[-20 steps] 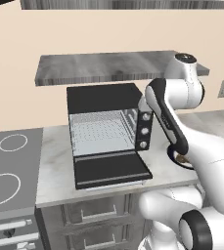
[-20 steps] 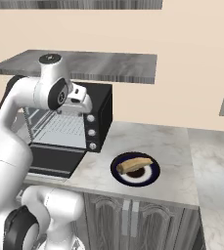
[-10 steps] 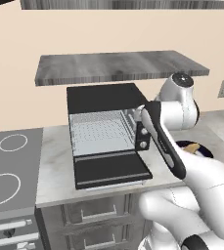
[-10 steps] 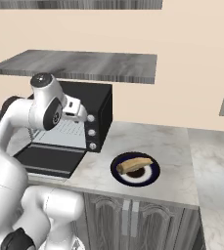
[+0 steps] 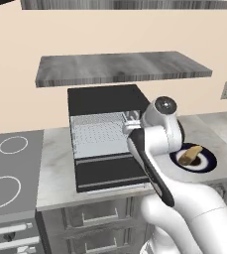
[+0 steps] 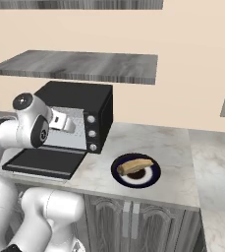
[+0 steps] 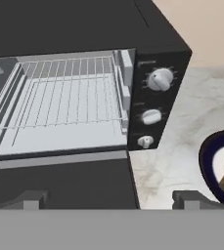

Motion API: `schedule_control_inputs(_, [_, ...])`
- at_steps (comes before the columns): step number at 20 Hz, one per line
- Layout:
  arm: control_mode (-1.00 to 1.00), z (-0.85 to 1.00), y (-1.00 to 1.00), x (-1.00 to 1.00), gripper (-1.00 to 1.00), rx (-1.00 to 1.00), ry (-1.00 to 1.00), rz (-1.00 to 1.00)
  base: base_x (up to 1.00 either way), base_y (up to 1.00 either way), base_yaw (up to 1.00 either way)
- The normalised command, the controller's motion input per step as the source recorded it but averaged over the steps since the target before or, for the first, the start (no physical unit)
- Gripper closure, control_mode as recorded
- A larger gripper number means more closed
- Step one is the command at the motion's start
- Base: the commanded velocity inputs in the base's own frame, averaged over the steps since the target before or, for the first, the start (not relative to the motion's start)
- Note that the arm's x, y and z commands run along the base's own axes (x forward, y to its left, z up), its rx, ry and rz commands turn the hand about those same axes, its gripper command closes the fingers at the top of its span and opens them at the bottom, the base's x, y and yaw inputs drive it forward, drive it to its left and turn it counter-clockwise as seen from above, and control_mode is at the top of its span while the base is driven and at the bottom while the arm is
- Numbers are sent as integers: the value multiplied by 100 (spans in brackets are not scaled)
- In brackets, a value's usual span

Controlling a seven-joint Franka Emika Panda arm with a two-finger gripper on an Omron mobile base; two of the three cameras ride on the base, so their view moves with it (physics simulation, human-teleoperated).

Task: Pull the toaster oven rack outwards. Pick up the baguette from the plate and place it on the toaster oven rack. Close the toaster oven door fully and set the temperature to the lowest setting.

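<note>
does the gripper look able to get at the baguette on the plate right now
Probably yes. The baguette lies uncovered on the plate on bare counter right of the oven, nothing over or beside it. The gripper is open, hovering over the lowered toaster oven door with the plate's rim close to its right finger.

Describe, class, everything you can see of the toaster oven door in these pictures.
The toaster oven door is a flat black rectangular panel, matt and dark like the oven's body. It is fully open, folded down at the oven's front and lying roughly level just above the marble counter, below the cavity with its wire rack. A pale strip runs along its outer edge. Nothing rests on it.
</note>
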Motion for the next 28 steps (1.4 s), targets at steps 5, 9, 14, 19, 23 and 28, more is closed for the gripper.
schedule_control_inputs(5, [-100,-13,26,0,-100,0,-6,-10,0,0,0])
schedule_control_inputs(9, [-100,-8,26,0,-100,-4,0,0,0,0,0])
schedule_control_inputs(14, [-100,-14,35,0,-100,-10,0,0,0,0,0])
schedule_control_inputs(19, [-100,-15,25,11,-100,-11,0,3,0,0,0])
schedule_control_inputs(23, [-100,-13,9,29,-100,-1,0,3,0,0,0])
schedule_control_inputs(28, [-100,-9,3,38,-100,0,0,4,0,0,0])
